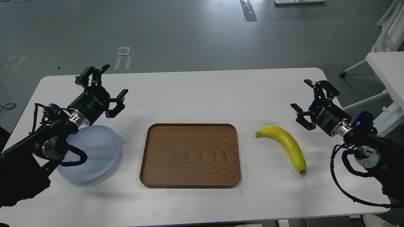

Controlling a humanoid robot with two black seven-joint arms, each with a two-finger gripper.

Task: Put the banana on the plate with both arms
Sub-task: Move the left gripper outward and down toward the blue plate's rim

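Observation:
A yellow banana (285,145) lies on the white table right of centre, greenish stem end toward the tray and dark tip toward me. The pale blue-grey plate (94,154) rests at the left, partly hidden by my left arm. My left gripper (105,83) hovers above the table just beyond the plate, open and holding nothing. On the other side, my right gripper (311,97) is open and empty, up and to the right of the banana with a clear gap between them.
A brown wooden tray (191,154) with rounded corners sits between plate and banana. The white table (202,91) ends near the grippers at both sides. Another white table (386,72) stands on the grey floor at the far right.

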